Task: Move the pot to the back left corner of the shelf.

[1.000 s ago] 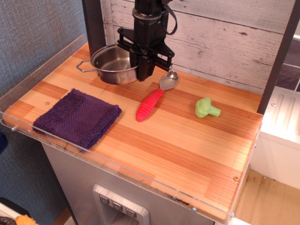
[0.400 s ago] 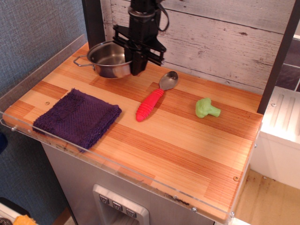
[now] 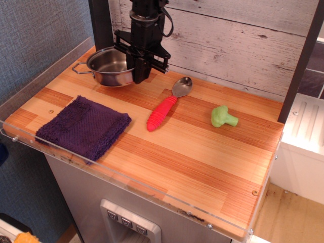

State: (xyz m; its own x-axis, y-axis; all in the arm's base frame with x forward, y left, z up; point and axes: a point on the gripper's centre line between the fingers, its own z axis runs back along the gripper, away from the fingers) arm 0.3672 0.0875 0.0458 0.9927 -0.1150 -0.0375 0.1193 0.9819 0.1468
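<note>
The shiny steel pot [image 3: 107,67] is near the back left corner of the orange-brown wooden shelf [image 3: 192,152], close to the dark post. One wire loop handle sticks out to its left. My black gripper [image 3: 140,76] points down and is shut on the pot's right rim. The pot looks held at or just above the wood; I cannot tell whether it touches. The right handle is hidden behind the gripper.
A folded purple cloth [image 3: 84,127] lies at the front left. A spoon with a red ribbed handle [image 3: 167,106] lies in the middle back. A green toy broccoli [image 3: 223,117] lies to the right. A clear acrylic rim [image 3: 30,96] runs along the left and front edges.
My gripper has carried the pot leftward and slightly back, away from the spoon and toward the back left corner.
</note>
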